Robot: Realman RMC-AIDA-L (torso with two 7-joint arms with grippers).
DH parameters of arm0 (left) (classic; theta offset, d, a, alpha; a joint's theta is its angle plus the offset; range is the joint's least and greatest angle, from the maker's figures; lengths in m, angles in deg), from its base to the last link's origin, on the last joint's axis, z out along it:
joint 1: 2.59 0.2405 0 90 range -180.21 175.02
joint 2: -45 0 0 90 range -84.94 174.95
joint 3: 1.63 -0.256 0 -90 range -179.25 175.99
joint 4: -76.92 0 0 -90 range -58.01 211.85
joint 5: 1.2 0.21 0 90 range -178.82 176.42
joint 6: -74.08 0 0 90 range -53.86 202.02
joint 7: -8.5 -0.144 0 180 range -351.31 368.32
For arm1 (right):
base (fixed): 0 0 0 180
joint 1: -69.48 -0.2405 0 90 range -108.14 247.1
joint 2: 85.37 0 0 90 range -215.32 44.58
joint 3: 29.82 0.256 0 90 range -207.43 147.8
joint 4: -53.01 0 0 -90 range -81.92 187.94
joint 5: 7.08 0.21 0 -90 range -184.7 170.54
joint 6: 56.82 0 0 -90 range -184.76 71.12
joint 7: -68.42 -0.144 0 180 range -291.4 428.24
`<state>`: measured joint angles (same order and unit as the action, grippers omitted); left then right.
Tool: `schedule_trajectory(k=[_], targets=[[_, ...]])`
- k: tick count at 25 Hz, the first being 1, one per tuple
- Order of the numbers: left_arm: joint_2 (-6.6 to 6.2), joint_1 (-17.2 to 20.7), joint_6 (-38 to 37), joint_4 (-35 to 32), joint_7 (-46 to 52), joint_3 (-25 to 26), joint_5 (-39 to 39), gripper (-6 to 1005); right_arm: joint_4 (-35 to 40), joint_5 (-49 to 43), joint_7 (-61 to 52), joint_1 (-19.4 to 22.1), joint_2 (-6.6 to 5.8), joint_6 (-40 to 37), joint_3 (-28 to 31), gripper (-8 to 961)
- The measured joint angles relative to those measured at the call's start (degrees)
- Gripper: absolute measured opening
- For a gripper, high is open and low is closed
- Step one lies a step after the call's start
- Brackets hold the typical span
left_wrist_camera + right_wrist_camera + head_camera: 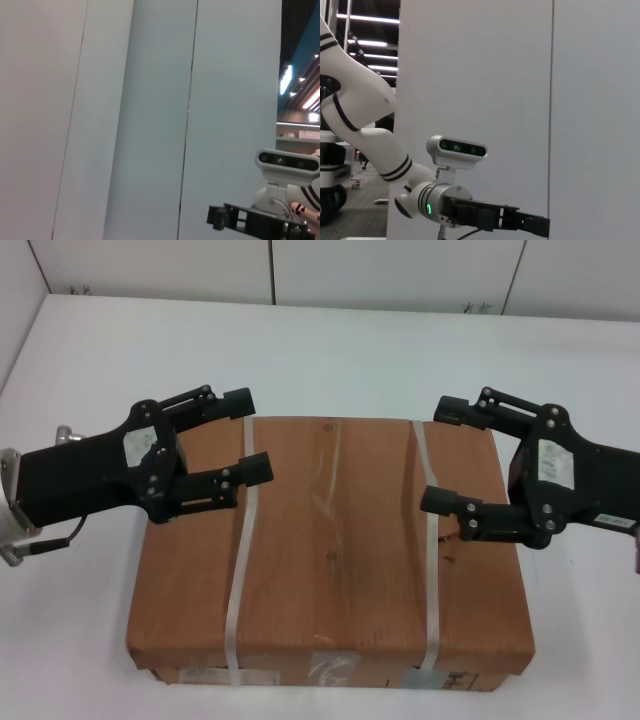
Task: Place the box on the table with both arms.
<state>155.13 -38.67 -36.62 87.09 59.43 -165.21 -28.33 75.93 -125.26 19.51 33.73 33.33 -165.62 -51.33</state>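
Observation:
The brown cardboard box (330,550) lies flat on the white table (330,350), with two whitish straps (240,550) across it and labels on its near side (330,672). My left gripper (250,435) is open over the box's far left part, its fingers (225,402) pointing toward the middle. My right gripper (438,456) is open over the box's far right part, facing the left one. Neither holds anything. The left wrist view shows the right gripper (220,217) farther off. The right wrist view shows the left gripper (532,225) and its green ring light (428,208).
White table surface shows behind and on both sides of the box. A wall of grey panels (400,270) stands along the table's far edge. Both wrist views show mostly wall panels (150,100).

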Motion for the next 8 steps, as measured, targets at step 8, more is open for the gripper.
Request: schedule_trajectory(k=[8], targets=[[0.22, -0.1, 0.0, -0.2, -0.8, -0.3, -2.0, 818, -4.4, 1.9, 2.9, -0.5, 0.04, 4.0, 0.1, 865]])
